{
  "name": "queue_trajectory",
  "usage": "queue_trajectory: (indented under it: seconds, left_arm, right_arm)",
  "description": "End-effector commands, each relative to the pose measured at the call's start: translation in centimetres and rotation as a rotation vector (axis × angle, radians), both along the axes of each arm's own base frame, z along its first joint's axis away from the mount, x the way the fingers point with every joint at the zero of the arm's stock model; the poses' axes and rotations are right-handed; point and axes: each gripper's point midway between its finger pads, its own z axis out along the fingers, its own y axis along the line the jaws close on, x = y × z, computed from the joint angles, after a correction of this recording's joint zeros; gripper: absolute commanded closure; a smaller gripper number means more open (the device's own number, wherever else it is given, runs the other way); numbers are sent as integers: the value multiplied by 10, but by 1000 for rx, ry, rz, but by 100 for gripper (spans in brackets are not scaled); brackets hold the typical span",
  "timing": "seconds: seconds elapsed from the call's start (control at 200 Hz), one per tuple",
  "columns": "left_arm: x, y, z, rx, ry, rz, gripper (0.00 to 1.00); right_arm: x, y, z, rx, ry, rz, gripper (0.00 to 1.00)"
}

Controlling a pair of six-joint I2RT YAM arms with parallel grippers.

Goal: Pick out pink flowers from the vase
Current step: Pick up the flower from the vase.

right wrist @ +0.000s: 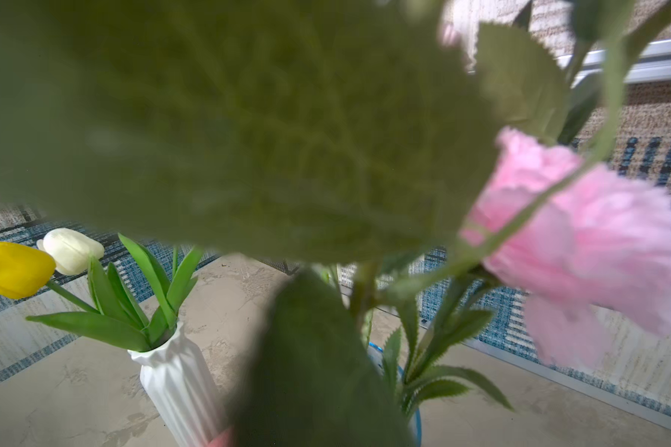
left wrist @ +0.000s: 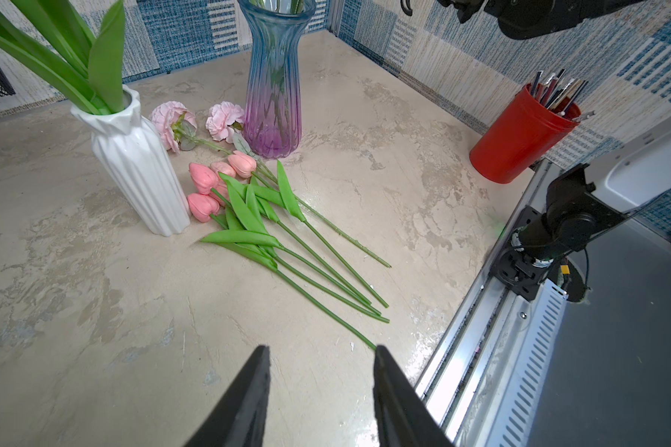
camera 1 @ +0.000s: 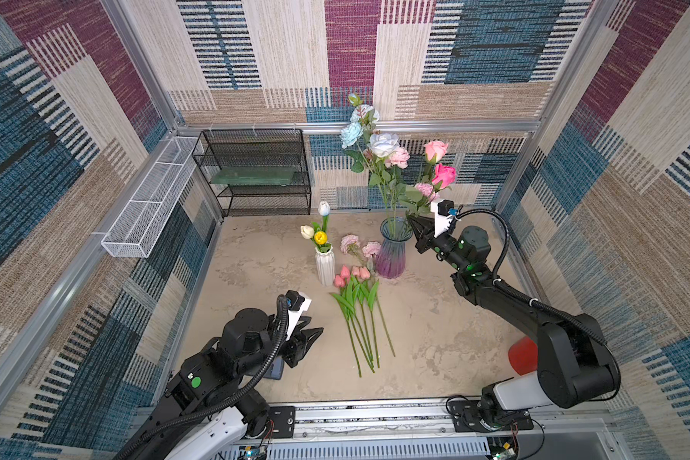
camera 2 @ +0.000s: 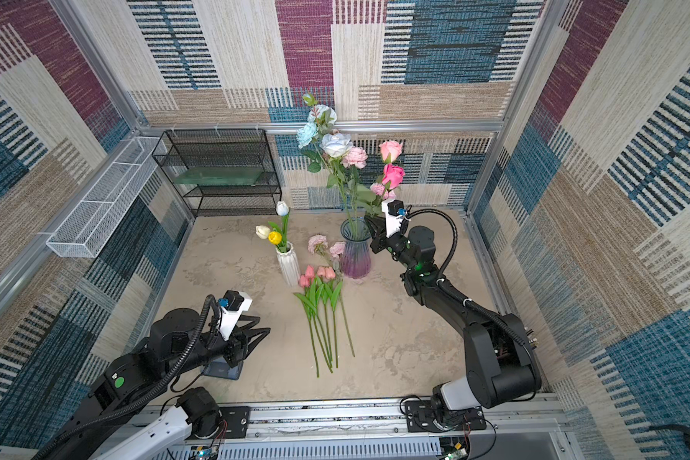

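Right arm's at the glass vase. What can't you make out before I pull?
- Right gripper: a blurred leaf fills the right wrist view; in both top views leaves hide whether it pinches any stem.
- Dark flat item: mostly under the left arm, unidentifiable.
- Green slab on the black shelf: blurred behind mesh.

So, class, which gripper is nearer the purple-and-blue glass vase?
Right. The right gripper is at the rim of the glass vase, among stems; the left gripper is apart, left of the pink tulips.

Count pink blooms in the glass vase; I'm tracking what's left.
4: peony beside the white rose, pale pink rose at right, deep pink rose below it, frilly bloom lowest. More may be hidden.
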Motion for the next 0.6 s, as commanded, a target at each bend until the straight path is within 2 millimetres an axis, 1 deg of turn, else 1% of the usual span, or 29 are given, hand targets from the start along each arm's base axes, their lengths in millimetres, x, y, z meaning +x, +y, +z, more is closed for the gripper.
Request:
queue_trajectory:
  seconds: [0.0, 0.115, 0.27, 0.371, 0.456, 0.551, 0.596]
  left_arm:
    - [3, 2, 11, -2, -52, 5, 55]
    - [2, 4, 18, -7, -68, 10, 55]
    - [2, 12, 31, -5, -100, 37, 54]
    - [3, 14, 44, -17, -125, 47, 49]
    - [2, 13, 55, -38, -144, 41, 45]
    - [3, 9, 67, -55, -165, 29, 42]
    - [5, 8, 73, -57, -177, 29, 41]
  right_arm:
    - [-7, 7, 15, -19, -51, 30, 94]
    - [-12, 11, 27, -49, -72, 33, 96]
    - [-21, 12, 60, -95, -126, 22, 97]
    - [-28, 12, 94, -125, -173, 9, 96]
    - [-39, 11, 126, -135, -224, 5, 96]
    - [-58, 14, 162, -142, -305, 30, 97]
    - [-68, 17, 176, -136, -336, 48, 97]
